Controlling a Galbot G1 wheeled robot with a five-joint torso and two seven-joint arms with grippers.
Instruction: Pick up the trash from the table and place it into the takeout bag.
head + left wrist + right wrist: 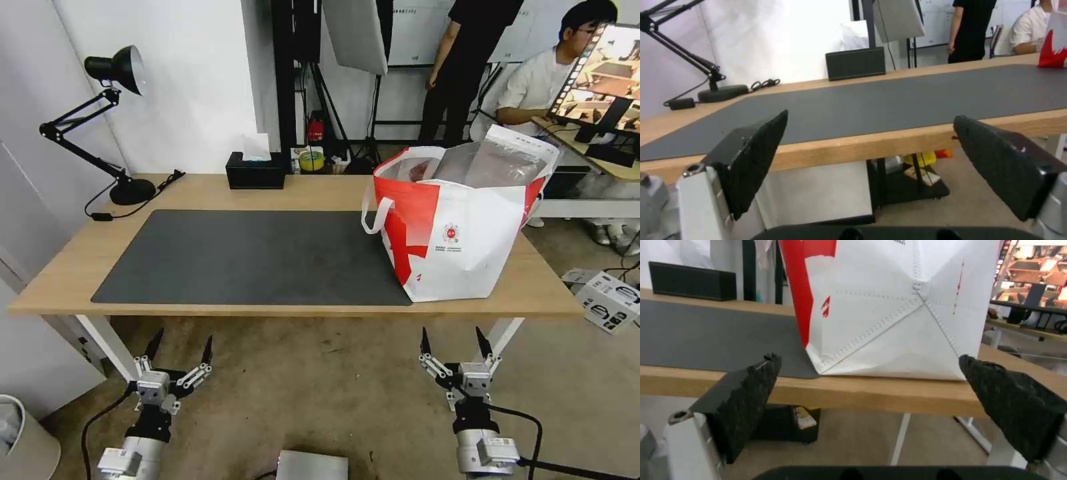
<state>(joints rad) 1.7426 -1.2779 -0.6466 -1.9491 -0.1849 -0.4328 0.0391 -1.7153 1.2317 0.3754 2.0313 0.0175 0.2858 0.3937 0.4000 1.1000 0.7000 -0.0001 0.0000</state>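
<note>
Head view: long light-wood bench (200, 193) with dark grey mat (253, 257); takeout bag (460, 220) upright on the right end, its near corner on the mat edge, foil lining and something reddish visible through the open top. Black tissue box (255, 171) and desk lamp (113, 127) along the far edge. Left end effector (181, 353) and right end effector (455, 345) both low, short of the near bench edge, fingers spread, holding nothing.

Left wrist view: spread pads (753, 156) framing the bench's near edge and mat, tissue box beyond, a red sliver of the bag at the far side.

Right wrist view: spread pads (744, 396) before the bag's white-and-red side, close up, stitched seams plain.
</note>
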